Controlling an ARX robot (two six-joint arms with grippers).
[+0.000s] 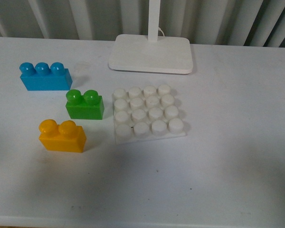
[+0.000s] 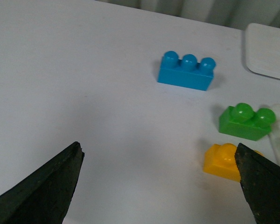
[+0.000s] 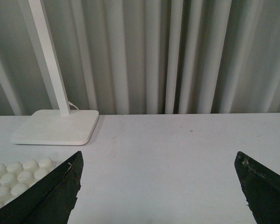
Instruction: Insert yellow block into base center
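The yellow block (image 1: 62, 136) lies on the white table at the front left, studs up. The base (image 1: 148, 114), a white square plate with a grid of round studs, sits just right of it near the middle. Neither arm shows in the front view. In the left wrist view my left gripper (image 2: 159, 161) is open over bare table, and the yellow block (image 2: 221, 161) shows partly behind one finger (image 2: 266, 186). My right gripper (image 3: 158, 163) is open above bare table, with a corner of the base (image 3: 16, 176) beside one finger (image 3: 51, 196).
A green two-stud brick (image 1: 85, 105) stands between the yellow block and the base. A blue three-stud brick (image 1: 45, 76) lies further back left. A white lamp foot (image 1: 152, 53) with a pole stands behind the base. Grey curtains close off the back.
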